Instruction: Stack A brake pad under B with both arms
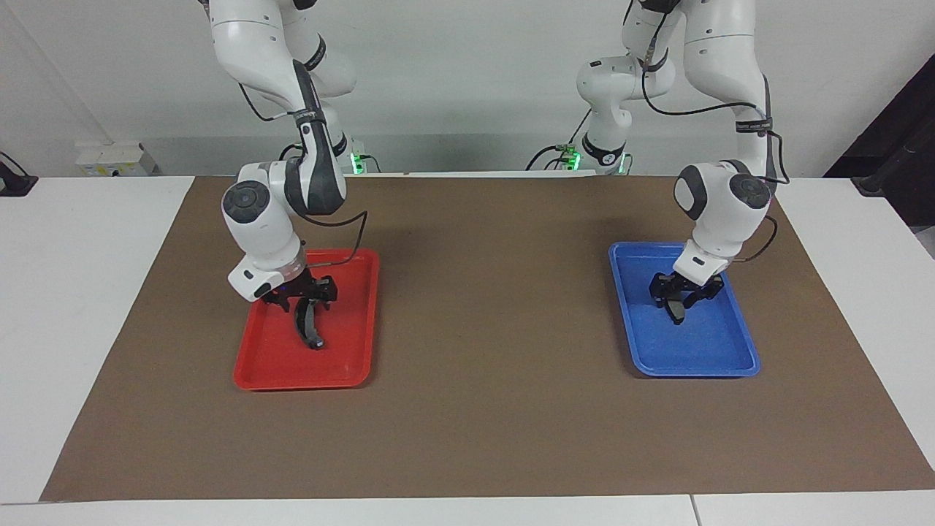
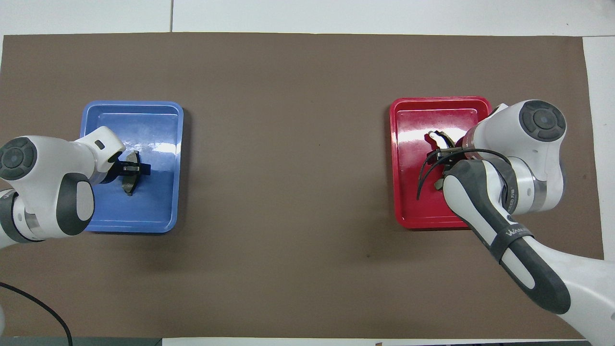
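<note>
B, the long curved black piece with a grey end, lies in the red tray at the right arm's end of the table. My right gripper is down in that tray, open, its fingers astride B's middle. In the overhead view my right arm hides most of B. The short dark grey brake pad lies in the blue tray at the left arm's end. My left gripper is low over it, open, astride the pad.
A brown mat covers the table between the two trays, with white table around it. The red tray and the blue tray hold nothing else. A black cable loops beside my right wrist.
</note>
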Controlling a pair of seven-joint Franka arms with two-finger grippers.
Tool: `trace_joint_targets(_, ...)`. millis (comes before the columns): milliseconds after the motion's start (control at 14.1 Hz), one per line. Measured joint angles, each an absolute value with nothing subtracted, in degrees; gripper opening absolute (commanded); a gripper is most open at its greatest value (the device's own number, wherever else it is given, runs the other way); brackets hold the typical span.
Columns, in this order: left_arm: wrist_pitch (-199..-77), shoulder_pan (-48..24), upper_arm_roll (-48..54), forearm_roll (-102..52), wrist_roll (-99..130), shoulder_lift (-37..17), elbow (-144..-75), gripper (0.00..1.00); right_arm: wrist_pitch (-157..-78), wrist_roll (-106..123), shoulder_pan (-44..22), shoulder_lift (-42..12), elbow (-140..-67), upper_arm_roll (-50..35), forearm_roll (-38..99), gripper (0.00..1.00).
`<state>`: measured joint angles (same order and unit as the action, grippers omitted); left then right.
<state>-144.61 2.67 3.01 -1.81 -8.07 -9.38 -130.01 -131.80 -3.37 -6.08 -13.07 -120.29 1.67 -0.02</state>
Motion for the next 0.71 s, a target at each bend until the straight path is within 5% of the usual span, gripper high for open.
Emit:
trace_joint_targets(71, -144.4, 2.7, 3.0, -1.8, -8.1, -9.2, -130.0, 0.01, -131.9, -2.9, -5.6, -13.5, -120.3, 1.7, 0.0, 0.85)
trace_joint_targets(710, -134.8, 2.7, 2.6, -1.8, -8.0, -9.1, -125.1, 0.01, -131.9, -2.3, -5.1, -13.6, -120.3, 1.5, 0.0, 0.61)
